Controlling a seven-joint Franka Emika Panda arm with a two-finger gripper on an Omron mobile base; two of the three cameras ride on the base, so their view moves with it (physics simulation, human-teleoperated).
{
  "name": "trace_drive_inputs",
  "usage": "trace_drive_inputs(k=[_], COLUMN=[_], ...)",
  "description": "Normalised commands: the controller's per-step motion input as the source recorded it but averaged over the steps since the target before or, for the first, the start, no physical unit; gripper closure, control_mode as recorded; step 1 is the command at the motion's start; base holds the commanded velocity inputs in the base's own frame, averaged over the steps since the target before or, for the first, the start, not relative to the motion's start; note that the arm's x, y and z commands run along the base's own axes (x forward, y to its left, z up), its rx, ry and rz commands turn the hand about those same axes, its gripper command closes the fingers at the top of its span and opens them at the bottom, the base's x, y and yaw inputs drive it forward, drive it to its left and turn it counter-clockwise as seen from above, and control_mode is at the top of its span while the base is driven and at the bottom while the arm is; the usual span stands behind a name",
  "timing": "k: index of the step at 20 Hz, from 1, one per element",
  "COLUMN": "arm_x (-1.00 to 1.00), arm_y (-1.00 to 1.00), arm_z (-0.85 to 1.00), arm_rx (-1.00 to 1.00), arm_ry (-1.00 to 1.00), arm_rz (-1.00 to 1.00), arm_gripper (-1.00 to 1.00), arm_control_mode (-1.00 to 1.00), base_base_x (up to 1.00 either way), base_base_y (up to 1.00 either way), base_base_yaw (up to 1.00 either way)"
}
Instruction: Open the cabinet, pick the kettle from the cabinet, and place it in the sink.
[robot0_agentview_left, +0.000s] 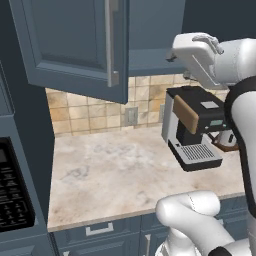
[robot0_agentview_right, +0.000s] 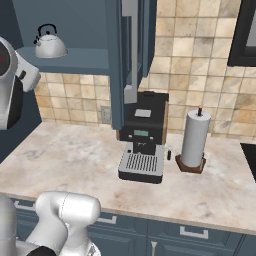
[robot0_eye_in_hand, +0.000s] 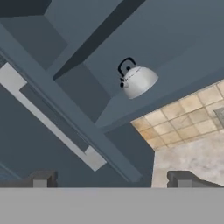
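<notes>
The dark blue-grey wall cabinet (robot0_agentview_right: 75, 30) stands open; the small rounded whitish-grey kettle (robot0_agentview_right: 48, 44) sits on its shelf, back from the front edge. The gripper (robot0_eye_in_hand: 111, 181), jaws apart, must reach in for it.

kettle (robot0_eye_in_hand: 139, 80) – glossy metal perhaps, cabinet (robot0_eye_in_hand: 65, 105) matt

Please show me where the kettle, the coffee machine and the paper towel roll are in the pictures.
kettle (robot0_agentview_right: 49, 46): right base view, on its rounded body.
coffee machine (robot0_agentview_right: 145, 135): right base view, on its dark front.
paper towel roll (robot0_agentview_right: 194, 137): right base view, on the white side of the roll.
</notes>
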Motion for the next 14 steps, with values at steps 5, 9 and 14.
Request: trace_drive_inputs(k=[5, 9, 14], arm_x=[0.10, 0.11, 0.16], arm_y=[-0.16, -0.17, -0.10], arm_z=[0.00, 0.00, 0.00], arm_rx=[0.11, 0.09, 0.09], arm_ry=[0.00, 0.00, 0.03], arm_rz=[0.05, 0.04, 0.04], arm_gripper=[-1.00, -1.00, -1.00], arm_control_mode=[-1.00, -1.00, -1.00], base_base_x=[0.00, 0.00, 0.00], base_base_y=[0.00, 0.00, 0.00], base_base_yaw=[0.00, 0.00, 0.00])
